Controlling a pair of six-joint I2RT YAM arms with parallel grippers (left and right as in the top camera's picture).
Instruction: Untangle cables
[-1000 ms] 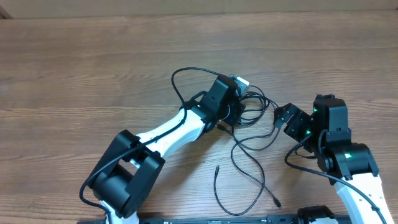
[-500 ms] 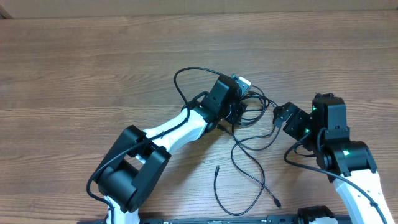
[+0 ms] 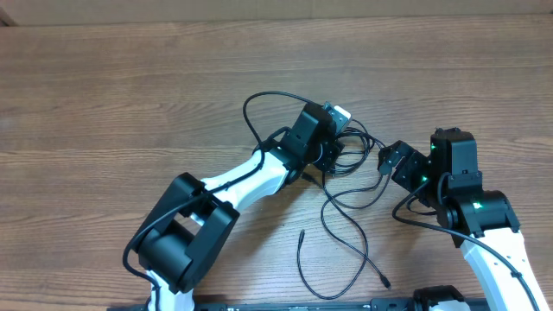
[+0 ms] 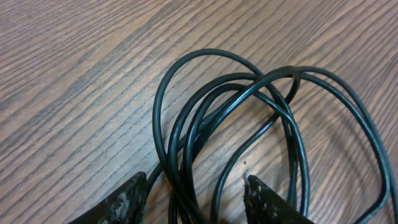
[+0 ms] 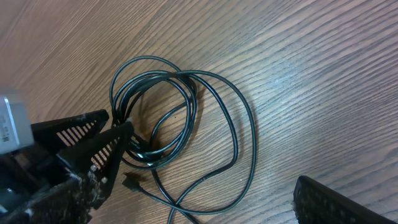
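Note:
The cables point(image 3: 350, 164) are thin black cords looped in a small bundle at the table's middle right, with loose ends trailing toward the front. My left gripper point(image 3: 333, 155) is open and sits over the bundle; in the left wrist view several strands point(image 4: 230, 124) run between its two fingertips point(image 4: 196, 196). My right gripper point(image 3: 386, 164) is open just right of the bundle, above the table. In the right wrist view the loops point(image 5: 186, 112) lie between its fingers point(image 5: 205, 199), and a small dark plug end point(image 5: 130, 182) rests beside the left gripper's finger.
One loose cord runs forward to a plug end point(image 3: 384, 282) near the table's front edge, another to a plug end point(image 3: 301, 233). A thin loop point(image 3: 259, 108) arcs behind the left gripper. The wooden table point(image 3: 130, 104) extends left and back.
The right arm has shifted slightly left and back toward the bundle. The left arm and the cables have barely moved.

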